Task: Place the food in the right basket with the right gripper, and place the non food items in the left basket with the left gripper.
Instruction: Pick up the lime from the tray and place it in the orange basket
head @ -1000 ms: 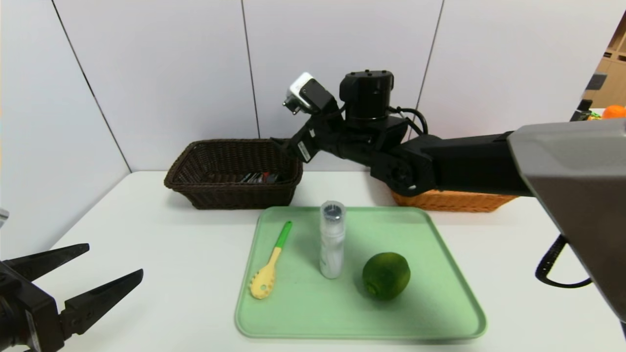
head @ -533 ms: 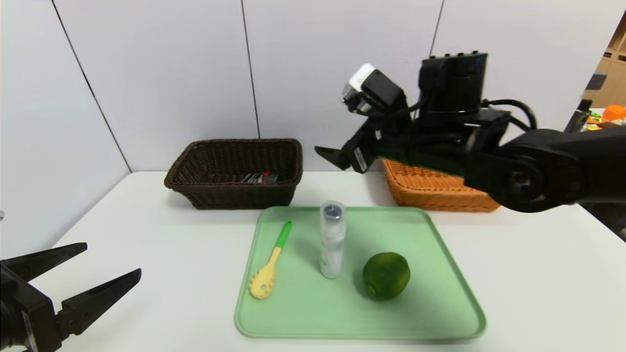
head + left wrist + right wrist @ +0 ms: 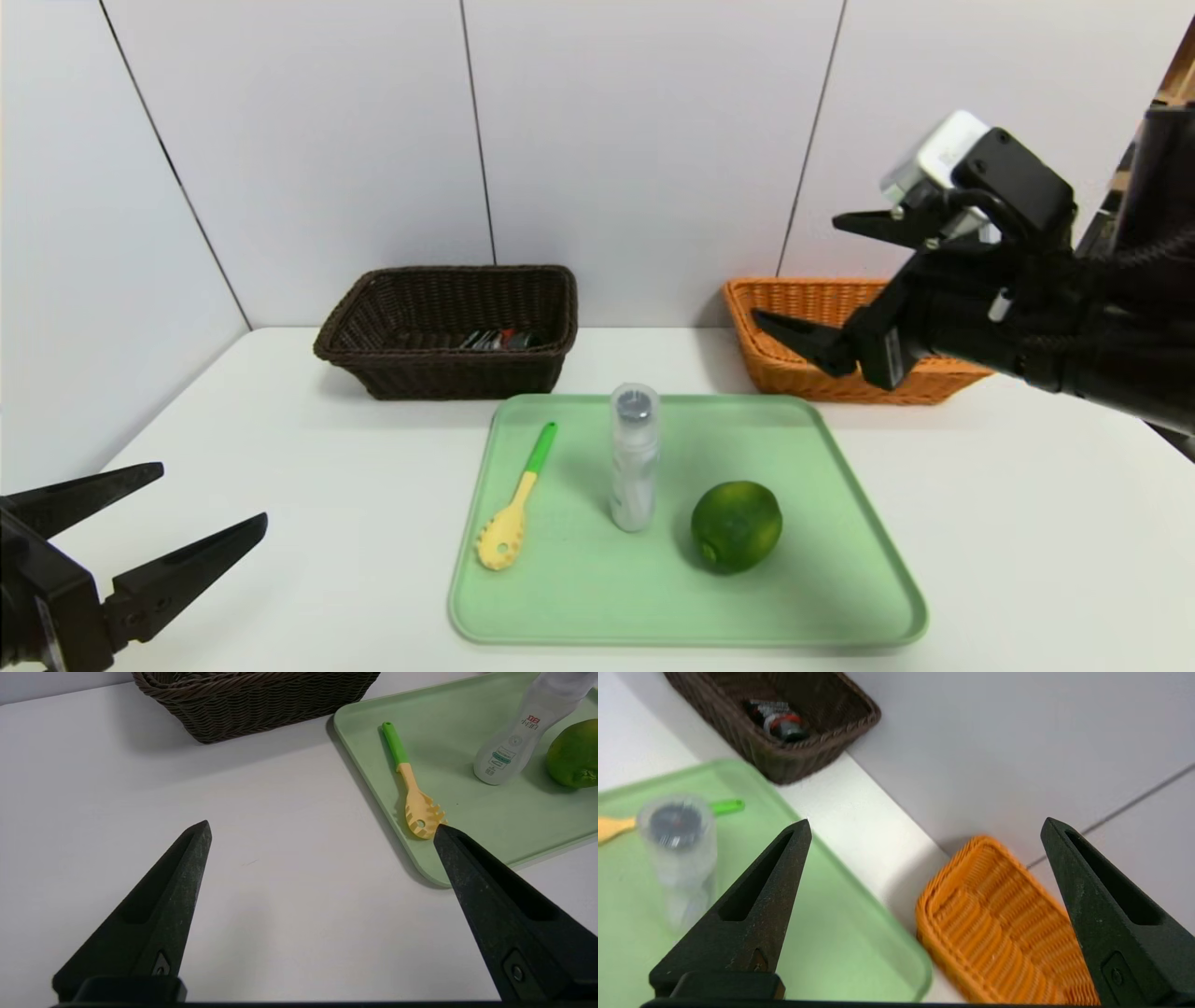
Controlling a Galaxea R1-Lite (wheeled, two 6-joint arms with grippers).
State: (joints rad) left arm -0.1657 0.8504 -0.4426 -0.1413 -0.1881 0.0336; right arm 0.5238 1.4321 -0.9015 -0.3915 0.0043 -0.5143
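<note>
Right gripper (image 3: 810,276) swung rightward (fingers apart), now in front of orange basket (image 3: 803,369)

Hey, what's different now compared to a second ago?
The right gripper swung from near the dark basket rightward to hover open and empty in front of the orange basket. The left gripper stayed parked and open; the spoon, bottle and lime stayed on the tray.

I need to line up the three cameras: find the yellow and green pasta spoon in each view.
Head: pasta spoon near the green tray's left edge.
Left wrist: spoon beside the right fingertip.
Right wrist: only its ends show behind the clear bottle.
Shared landmark: dark basket.
</note>
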